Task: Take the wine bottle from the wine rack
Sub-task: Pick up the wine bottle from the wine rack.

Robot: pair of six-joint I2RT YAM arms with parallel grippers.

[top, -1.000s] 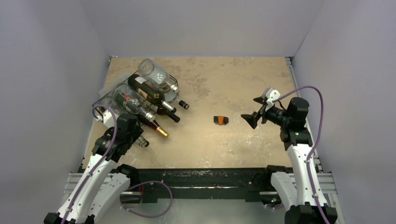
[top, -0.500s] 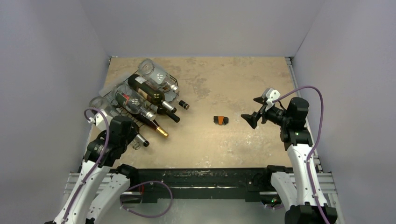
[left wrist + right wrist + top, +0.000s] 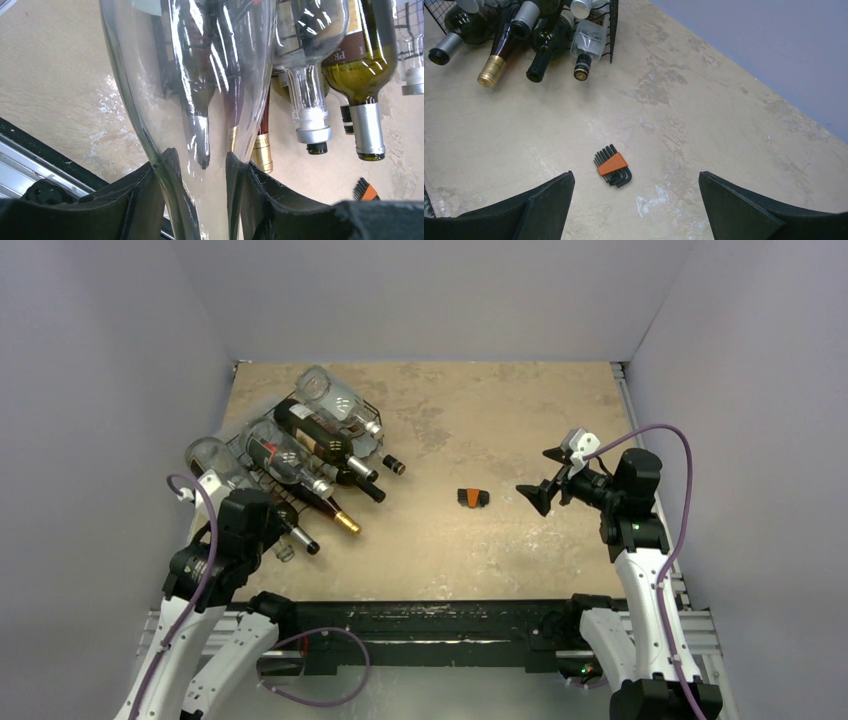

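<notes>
The table (image 3: 500, 410) is tan, mottled with paler blotches — the wine rack (image 3: 615, 30) black mesh. The wine bottle (image 3: 200, 75) is clear glass. The hex keys (image 3: 618, 178) are black in an orange holder (image 3: 612, 163) — one bottle neck (image 3: 490, 71) gold-foiled.

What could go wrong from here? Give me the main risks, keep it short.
1. The left gripper holds the clear bottle only by its smooth, narrow neck. The heavy body could pivot or slip out of the fingers.
2. That bottle lies close beside the other bottles in the wine rack. Pulling it away might nudge them or drag the rack along.
</notes>
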